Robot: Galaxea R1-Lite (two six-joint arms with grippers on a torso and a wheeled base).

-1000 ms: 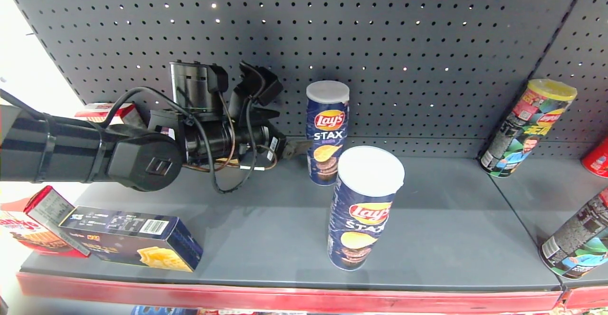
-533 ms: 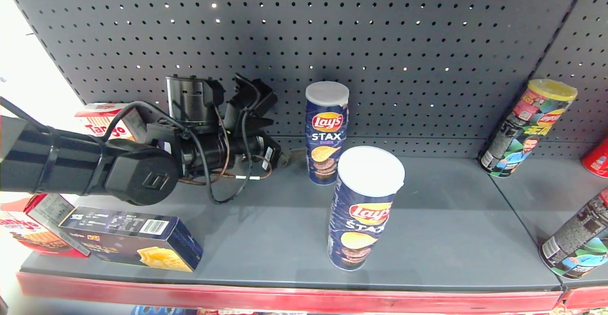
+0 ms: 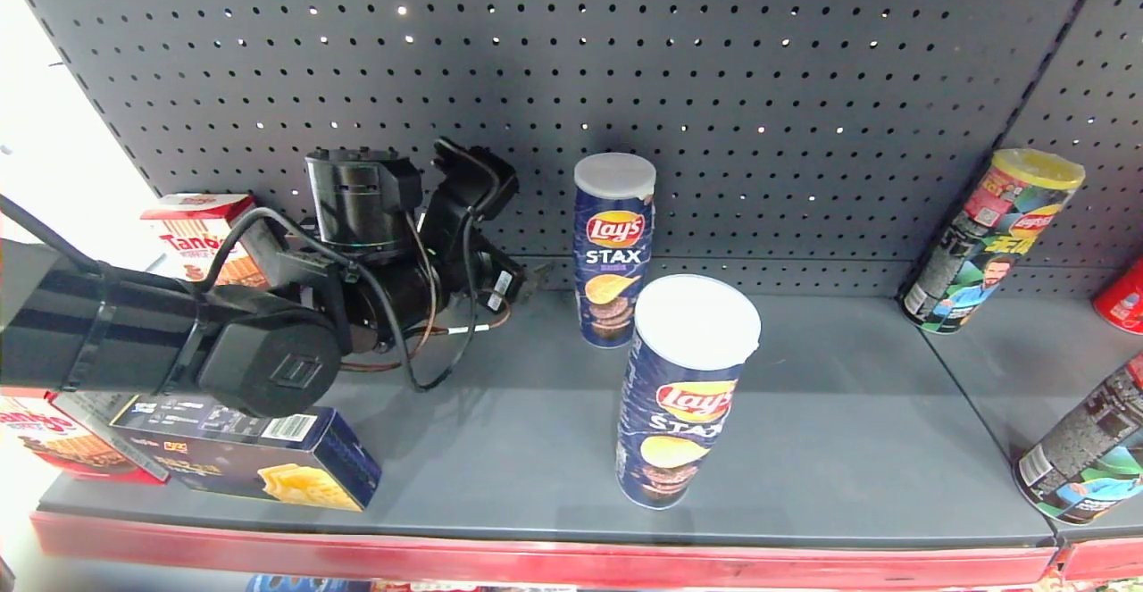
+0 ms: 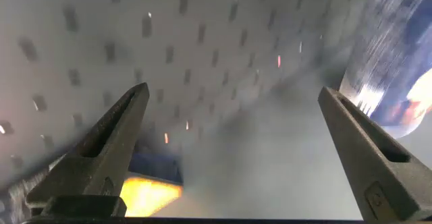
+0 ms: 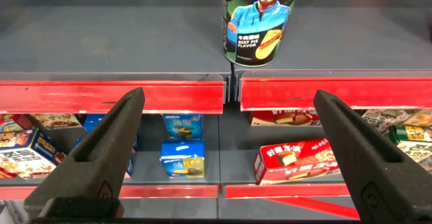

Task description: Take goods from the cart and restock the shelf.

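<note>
Standing upright on the grey shelf (image 3: 848,431) are two dark blue crisp tubes, each with a pale flat lid and a picture of stacked crisps low on its side. The rear tube (image 3: 614,248) is at the back, just beside the perforated back panel (image 3: 714,83). The front tube (image 3: 683,391) is nearer the shelf's red edge, a little to the right, apart from the rear one. The left hand (image 4: 233,92) is near the rear tube on its left side, low over the shelf, not touching it. Its fingers (image 4: 108,143) are spread wide and hold nothing. A dark blue box (image 3: 268,454) lies near the shelf's front left corner, under the left arm. The right hand (image 5: 228,94) is also spread wide and empty. It faces the red shelf edges (image 5: 169,96) and a green-printed can (image 5: 260,21) standing above them.
</note>
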